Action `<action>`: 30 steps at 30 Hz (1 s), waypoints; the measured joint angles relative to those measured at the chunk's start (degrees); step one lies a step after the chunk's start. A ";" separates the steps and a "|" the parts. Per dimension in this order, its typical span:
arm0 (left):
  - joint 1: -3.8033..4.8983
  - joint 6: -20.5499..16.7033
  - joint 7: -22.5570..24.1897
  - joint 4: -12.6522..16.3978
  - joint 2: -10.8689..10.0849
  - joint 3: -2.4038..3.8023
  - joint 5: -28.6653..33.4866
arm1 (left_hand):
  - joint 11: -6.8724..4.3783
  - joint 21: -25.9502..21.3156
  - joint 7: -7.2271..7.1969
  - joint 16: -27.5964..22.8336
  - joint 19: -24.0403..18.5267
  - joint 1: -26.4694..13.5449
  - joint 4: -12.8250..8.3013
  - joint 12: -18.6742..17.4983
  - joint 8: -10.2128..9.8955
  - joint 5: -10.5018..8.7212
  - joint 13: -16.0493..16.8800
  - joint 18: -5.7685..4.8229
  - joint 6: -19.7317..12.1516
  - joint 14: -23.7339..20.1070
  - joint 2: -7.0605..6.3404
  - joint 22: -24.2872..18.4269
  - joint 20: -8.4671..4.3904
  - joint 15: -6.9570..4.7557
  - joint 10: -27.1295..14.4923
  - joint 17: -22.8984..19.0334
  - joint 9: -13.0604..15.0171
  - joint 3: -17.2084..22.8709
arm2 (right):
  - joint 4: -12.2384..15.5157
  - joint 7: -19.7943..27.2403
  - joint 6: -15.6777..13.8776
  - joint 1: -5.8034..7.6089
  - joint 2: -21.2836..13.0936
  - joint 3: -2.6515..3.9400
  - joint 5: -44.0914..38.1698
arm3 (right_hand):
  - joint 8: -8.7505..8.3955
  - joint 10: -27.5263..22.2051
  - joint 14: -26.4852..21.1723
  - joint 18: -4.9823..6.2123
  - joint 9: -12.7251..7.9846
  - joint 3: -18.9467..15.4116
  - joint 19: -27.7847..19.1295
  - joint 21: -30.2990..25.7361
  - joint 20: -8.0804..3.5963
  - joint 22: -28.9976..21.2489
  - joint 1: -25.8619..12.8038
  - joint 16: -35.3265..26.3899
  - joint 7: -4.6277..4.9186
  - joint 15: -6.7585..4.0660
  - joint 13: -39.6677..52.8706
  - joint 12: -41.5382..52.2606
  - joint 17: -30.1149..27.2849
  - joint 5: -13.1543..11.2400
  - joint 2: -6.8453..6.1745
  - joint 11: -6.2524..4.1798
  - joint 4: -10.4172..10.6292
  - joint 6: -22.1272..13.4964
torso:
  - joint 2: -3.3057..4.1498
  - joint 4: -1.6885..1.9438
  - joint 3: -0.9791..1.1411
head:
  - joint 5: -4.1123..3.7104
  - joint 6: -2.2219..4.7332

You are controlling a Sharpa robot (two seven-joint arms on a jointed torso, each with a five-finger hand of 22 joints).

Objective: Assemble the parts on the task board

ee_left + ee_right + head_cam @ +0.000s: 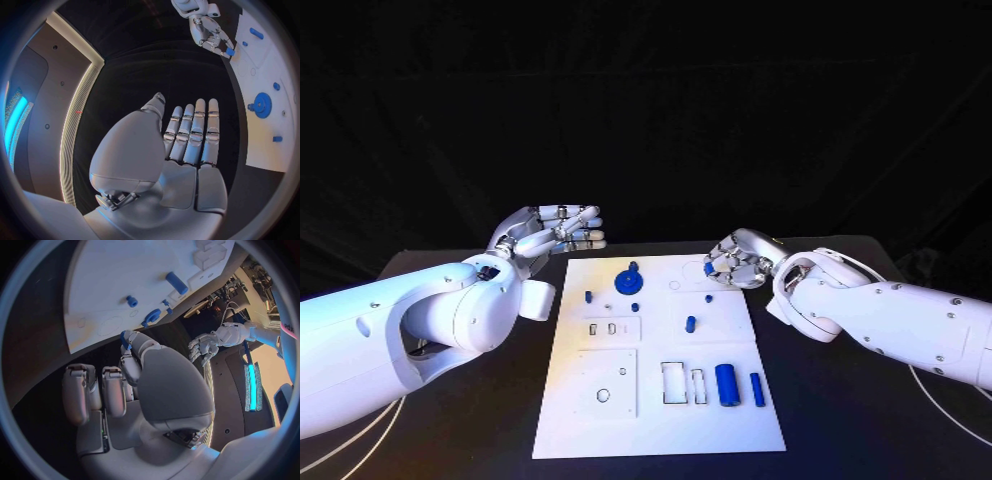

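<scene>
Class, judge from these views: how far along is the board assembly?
Done: a blue gear seems seated on the task board. In hand: the right hand pinches a small blue part. Left: two blue cylinders lie loose; the left hand holds nothing.

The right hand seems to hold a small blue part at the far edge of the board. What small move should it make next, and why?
Probably the right robot hand should carry its blue part inward over the board toward an open slot. It pinches the part at the board's far right edge, not above any recess. The left robot hand hovers open beside the far left corner, clear of that path.
</scene>
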 measured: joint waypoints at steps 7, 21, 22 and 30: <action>-0.01 0.00 -0.03 -0.33 0.26 -0.05 0.00 | 0.00 0.00 0.00 0.00 0.00 0.00 0.00 0.00 0.00 0.00 0.00 0.00 0.00 0.00 0.00 0.00 0.00 0.00 0.00 0.00 0.00 0.00 | 4.23 -2.90 0.51 0.14 2.55 -0.10 -1.08 | -0.07 0.20 0.00 0.00 0.07 0.64 0.00 0.36 0.00 0.00 -1.10 0.22 0.12 0.00 0.11 0.00 0.00 0.01 -0.29 0.20 0.00 0.13 | -0.09 0.12 -0.03 | 0.77 -0.51; -0.07 0.02 -0.16 -0.59 0.47 -0.15 0.00 | 0.00 0.00 0.00 0.00 0.00 0.00 0.00 0.00 0.00 0.00 0.00 0.00 0.00 0.00 0.00 0.00 0.00 0.00 0.00 -0.01 0.00 0.00 | 6.30 -7.80 2.01 -1.40 9.18 -0.90 -7.10 | 0.08 0.20 0.00 -0.59 0.14 1.43 0.00 0.36 0.01 -0.01 -2.76 0.22 0.20 0.00 0.33 0.22 -0.01 -0.09 -0.30 0.20 0.33 0.13 | -0.02 0.07 -0.08 | 2.04 -1.51; -0.07 0.02 -0.17 -0.59 0.44 -0.15 0.00 | 0.00 0.00 0.00 0.00 0.00 0.00 0.00 0.00 0.00 0.00 0.00 0.00 0.00 0.00 0.00 0.00 0.00 0.00 0.00 -0.01 0.00 0.00 | 6.30 -8.01 2.15 -1.52 9.63 -0.97 -7.74 | 0.08 0.20 0.00 -0.59 0.14 1.57 0.00 0.36 0.01 -0.01 -2.77 0.22 0.21 0.00 0.38 0.22 -0.01 -0.10 -0.31 0.20 0.32 0.12 | 0.01 0.04 -0.08 | 2.12 -1.65; -0.08 0.02 -0.23 -0.57 0.27 -0.17 0.00 | 0.00 0.00 0.00 0.00 0.00 0.00 0.00 0.00 0.00 0.00 0.00 0.00 0.00 0.00 0.00 0.00 0.00 0.00 0.00 -0.02 0.00 0.00 | 4.88 -9.70 3.08 -2.88 12.96 -1.30 -12.35 | 0.08 0.39 0.00 -0.55 0.11 1.65 0.00 0.59 0.01 -0.01 -3.68 0.22 0.21 0.01 0.50 0.45 -0.01 -0.11 -0.44 0.01 0.39 0.10 | 0.05 0.01 -0.08 | 2.33 -2.12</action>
